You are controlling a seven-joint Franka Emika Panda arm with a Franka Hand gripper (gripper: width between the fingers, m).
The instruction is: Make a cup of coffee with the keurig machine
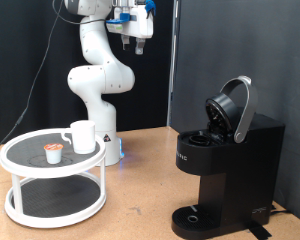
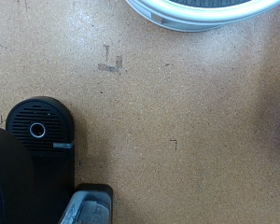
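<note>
The black keurig machine (image 1: 228, 165) stands on the wooden table at the exterior view's right, with its rounded lid (image 1: 233, 108) hinged up and open. Its round drip base (image 1: 195, 216) has nothing on it. The white cup (image 1: 83, 136) stands on the top tier of a white round two-tier stand (image 1: 20, 165) at the left, next to a small orange-topped pod (image 1: 54, 152). My gripper (image 1: 137, 42) hangs high above the table, between stand and machine, with nothing in it. The wrist view looks straight down on the machine's drip base (image 2: 37, 131); the fingers do not show there.
The robot's white base (image 1: 98, 110) stands behind the stand. A dark curtain (image 1: 240, 50) closes off the back. The stand's rim (image 2: 201, 14) shows at the edge of the wrist view, with bare wooden tabletop (image 2: 177, 112) between it and the machine.
</note>
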